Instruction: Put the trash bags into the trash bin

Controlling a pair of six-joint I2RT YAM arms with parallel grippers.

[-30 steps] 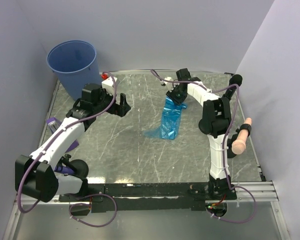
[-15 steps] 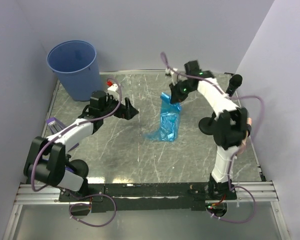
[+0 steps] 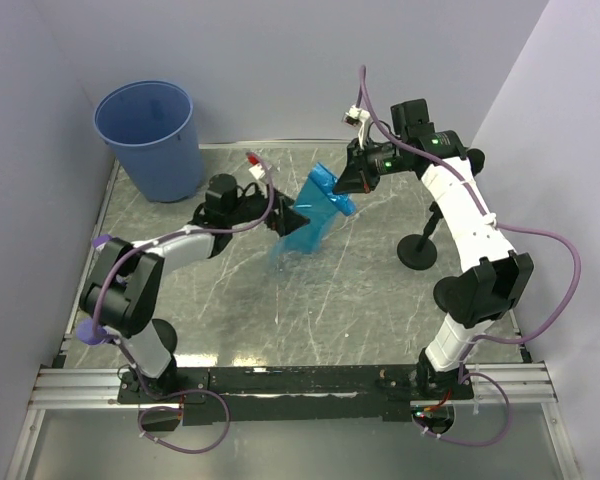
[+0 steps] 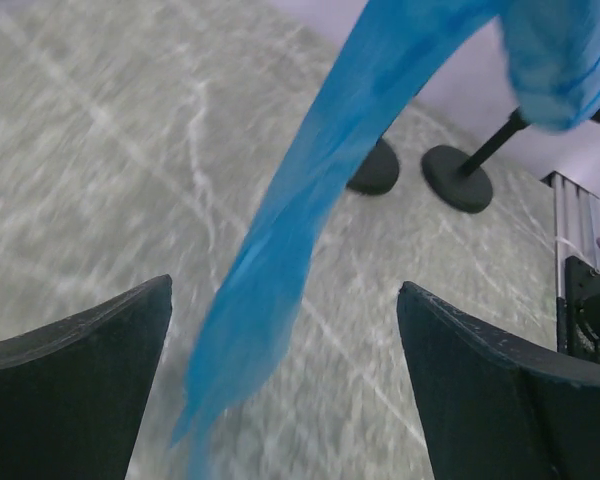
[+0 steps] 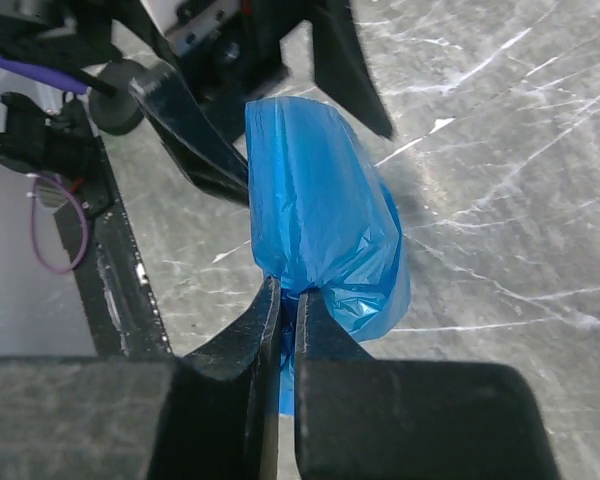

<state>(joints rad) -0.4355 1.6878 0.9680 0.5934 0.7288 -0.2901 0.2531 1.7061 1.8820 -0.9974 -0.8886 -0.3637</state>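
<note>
- Trash bag (image 3: 308, 215), blue film: hung to the right of the trash bin (image 3: 148, 135), well apart from it, its top pinched in the clenched right gripper (image 3: 352, 180).
- Left gripper (image 3: 283, 222): fingers spread either side of the hanging tail, gripping nothing, probably placed to take it binward.
- Surface: grey marbled table (image 3: 360, 295).
- Room: plain pale walls (image 3: 280, 60).

Left gripper (image 3: 285, 219) agape, right gripper (image 5: 287, 300) pinched.

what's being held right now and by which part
The right gripper pinches the blue trash bag by its upper end; the left gripper is open, holding nothing.
</note>
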